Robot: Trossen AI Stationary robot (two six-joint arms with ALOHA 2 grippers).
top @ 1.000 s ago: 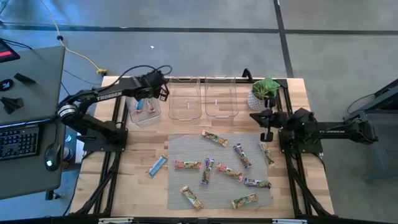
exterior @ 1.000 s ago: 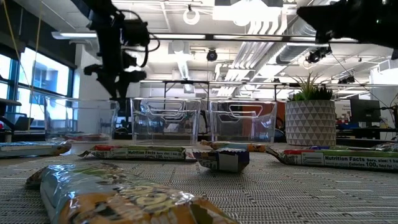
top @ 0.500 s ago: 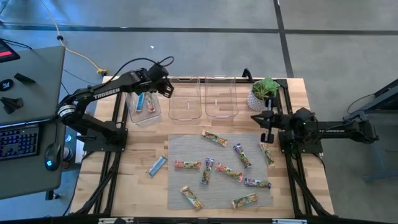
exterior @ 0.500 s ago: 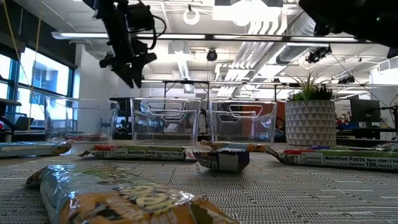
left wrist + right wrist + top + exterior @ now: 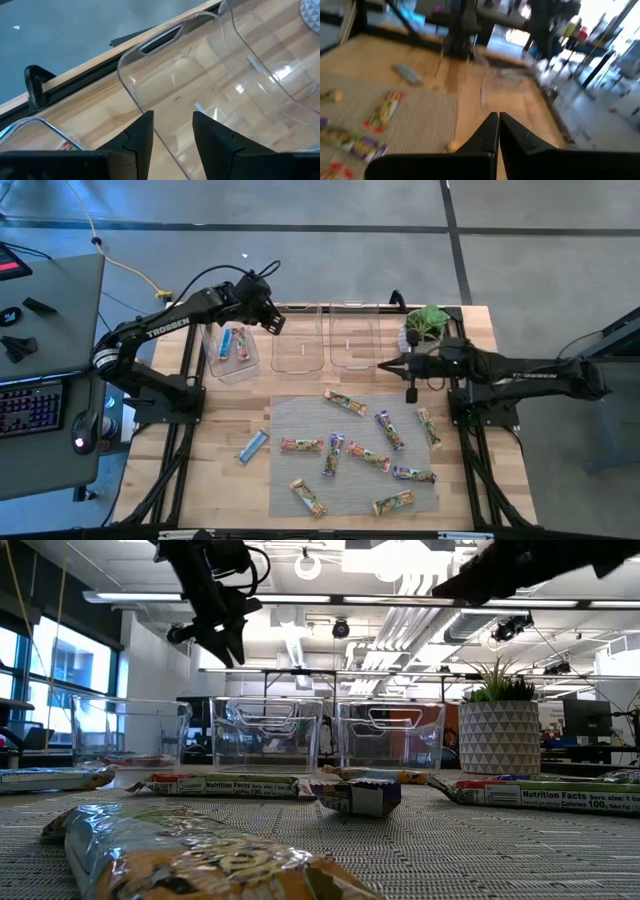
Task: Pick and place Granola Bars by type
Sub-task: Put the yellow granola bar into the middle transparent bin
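Several granola bars (image 5: 368, 456) in shiny wrappers lie scattered on the grey mat (image 5: 290, 415). One blue bar (image 5: 252, 446) lies on the bare wood left of the mat. A blue bar and a red-pink bar (image 5: 232, 343) lie in the left clear bin (image 5: 213, 352). My left gripper (image 5: 275, 325) is open and empty, high above the gap between the left and middle bins; it also shows in the left wrist view (image 5: 172, 135) and the low view (image 5: 228, 645). My right gripper (image 5: 384, 366) is shut and empty, in the air near the right bin's near edge; its wrist view (image 5: 498, 125) shows the fingers together.
Three clear bins stand in a row at the far side: left, middle (image 5: 298, 340) and right (image 5: 355, 340). A potted plant (image 5: 425, 328) stands right of them. Bare wood lies left and right of the mat. A desk with a keyboard (image 5: 30, 405) is beyond the table's left edge.
My left gripper has risen from over the left bin and gone toward the table's right, to above the gap beside the middle bin. My right gripper has reached toward the table's left, from beside the plant to near the right bin. The bars have not moved.
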